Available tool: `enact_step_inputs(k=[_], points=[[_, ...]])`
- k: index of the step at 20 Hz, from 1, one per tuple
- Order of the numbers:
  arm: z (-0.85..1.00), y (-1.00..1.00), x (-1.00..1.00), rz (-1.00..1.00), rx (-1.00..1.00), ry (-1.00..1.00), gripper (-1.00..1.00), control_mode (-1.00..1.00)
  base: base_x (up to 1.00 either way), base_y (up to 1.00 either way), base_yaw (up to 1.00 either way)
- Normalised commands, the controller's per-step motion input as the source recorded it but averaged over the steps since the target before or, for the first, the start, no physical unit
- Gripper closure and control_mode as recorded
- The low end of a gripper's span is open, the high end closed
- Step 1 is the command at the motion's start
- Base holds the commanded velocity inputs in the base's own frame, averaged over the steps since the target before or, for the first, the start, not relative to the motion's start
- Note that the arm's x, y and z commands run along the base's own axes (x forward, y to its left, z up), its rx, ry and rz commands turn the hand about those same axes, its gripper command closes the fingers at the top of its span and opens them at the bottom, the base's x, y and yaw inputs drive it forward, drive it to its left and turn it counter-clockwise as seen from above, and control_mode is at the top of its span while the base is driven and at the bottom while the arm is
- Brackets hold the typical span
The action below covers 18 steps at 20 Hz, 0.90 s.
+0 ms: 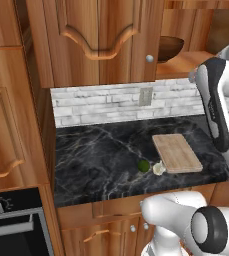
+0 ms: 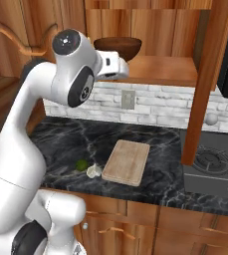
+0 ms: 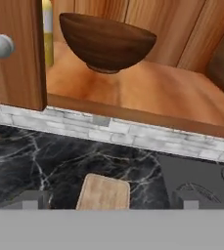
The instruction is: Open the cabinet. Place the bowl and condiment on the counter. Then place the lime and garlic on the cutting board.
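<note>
Nearest the cutting board (image 1: 177, 153), one lime (image 1: 143, 166) and one garlic (image 1: 158, 168) were seen just left of it. Above it, the gripper (image 3: 108, 199) was held spread. Farther, one bowl (image 3: 106, 42) sat on the open cabinet shelf (image 3: 147, 93); one condiment (image 3: 47, 29) was largely hidden by the door (image 3: 13, 53).

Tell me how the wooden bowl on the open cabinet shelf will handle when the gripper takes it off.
The bowl looks like rigid wood, so it probably won't flex or crack. It stands on a small foot under a wide rim, so a push near the rim may tip it. Its curved, smooth wall could slip between the open gripper's fingers; pinching the rim seems safer.
</note>
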Motion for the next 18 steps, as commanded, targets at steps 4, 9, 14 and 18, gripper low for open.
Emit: enact_step_inputs(k=[4,9,14,18], points=[[0.13,1.0,0.7,-0.18,0.2,-0.32,-1.0,-1.0,0.0,0.0,0.0],[-0.01,0.81,0.33,-0.17,0.11,0.04,-1.0,-1.0,0.0,0.0,0.0],[0.23,0.58,0.36,-0.02,0.0,0.24,-1.0,-1.0,0.0,0.0,0.0],[0.47,0.51,0.24,-0.03,0.0,0.13,-1.0,-1.0,0.0,0.0,0.0]])
